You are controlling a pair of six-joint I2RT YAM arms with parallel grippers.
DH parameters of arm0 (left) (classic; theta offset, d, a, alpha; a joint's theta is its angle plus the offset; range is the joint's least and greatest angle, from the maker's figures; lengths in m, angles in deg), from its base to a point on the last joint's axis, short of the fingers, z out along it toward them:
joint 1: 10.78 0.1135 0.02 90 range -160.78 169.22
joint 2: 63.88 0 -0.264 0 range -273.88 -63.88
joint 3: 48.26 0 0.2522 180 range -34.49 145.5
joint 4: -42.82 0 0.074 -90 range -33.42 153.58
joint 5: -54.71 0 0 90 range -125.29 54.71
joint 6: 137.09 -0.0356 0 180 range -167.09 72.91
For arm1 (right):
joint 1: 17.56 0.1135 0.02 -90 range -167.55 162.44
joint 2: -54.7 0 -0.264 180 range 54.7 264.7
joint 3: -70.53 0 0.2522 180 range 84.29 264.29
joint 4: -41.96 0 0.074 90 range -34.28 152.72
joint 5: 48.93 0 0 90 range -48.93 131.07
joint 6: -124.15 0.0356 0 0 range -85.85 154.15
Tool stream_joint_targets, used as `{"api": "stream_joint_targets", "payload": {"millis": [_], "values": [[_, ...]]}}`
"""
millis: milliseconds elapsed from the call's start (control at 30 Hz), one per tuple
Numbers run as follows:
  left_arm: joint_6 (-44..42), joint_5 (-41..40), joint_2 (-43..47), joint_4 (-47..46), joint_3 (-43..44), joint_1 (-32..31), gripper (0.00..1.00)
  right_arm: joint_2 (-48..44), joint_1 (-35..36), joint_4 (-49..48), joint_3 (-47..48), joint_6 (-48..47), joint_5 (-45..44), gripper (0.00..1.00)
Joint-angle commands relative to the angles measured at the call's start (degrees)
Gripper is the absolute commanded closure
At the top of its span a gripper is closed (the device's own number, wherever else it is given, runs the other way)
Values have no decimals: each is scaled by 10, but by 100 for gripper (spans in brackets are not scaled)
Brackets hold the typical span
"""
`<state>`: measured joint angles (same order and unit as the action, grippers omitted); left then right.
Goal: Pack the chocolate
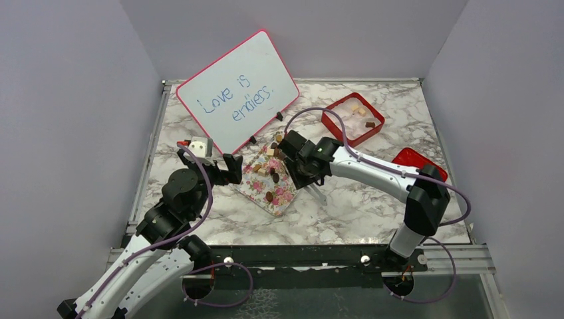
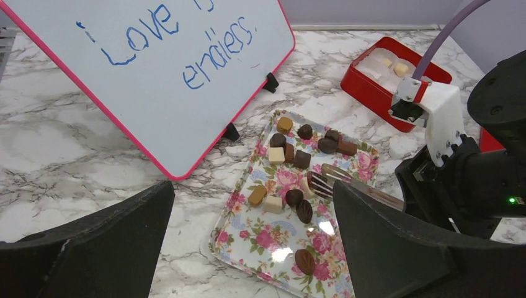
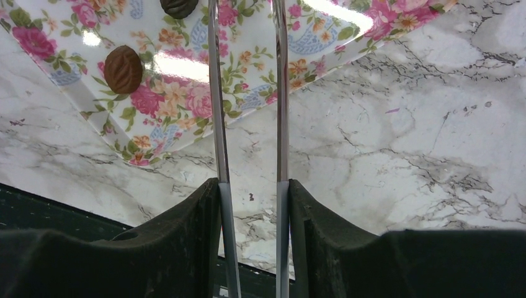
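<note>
Right gripper [image 3: 251,192] part-closed, pinching metal tongs [image 3: 218,124], tips over floral tray [image 3: 173,105] beside chocolate [image 2: 294,197]; left gripper [image 2: 253,192] spread wide, empty.

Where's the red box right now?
Top view: the red box sits far right-of-centre on the table, just right of the whiteboard and beyond the floral tray, with a few chocolates inside.

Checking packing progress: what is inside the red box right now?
A few cream and brown chocolates on a white liner in the red box; the purple cable covers part of the interior.
</note>
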<state>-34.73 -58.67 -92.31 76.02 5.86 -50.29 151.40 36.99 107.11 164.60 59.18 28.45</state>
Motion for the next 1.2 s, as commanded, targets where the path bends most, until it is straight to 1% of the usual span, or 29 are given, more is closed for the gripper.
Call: {"api": "stream_joint_targets", "payload": {"millis": [0,433,633,867,1000,1167], "values": [[-2,-10,6,-5,-2,0,1,21,8,-20,24,8,-18,55],[-2,-4,11,-5,-3,0,1,60,28,-13,75,18,-22,55],[-2,-4,15,-6,-4,0,1,92,35,17,103,22,-42,53],[-3,-3,18,-6,-4,0,1,118,43,50,134,22,-44,52],[-2,-4,24,-8,-5,0,1,127,51,69,142,30,-53,57],[-3,-1,22,-8,-5,0,1,118,53,84,141,40,-71,59]]}}
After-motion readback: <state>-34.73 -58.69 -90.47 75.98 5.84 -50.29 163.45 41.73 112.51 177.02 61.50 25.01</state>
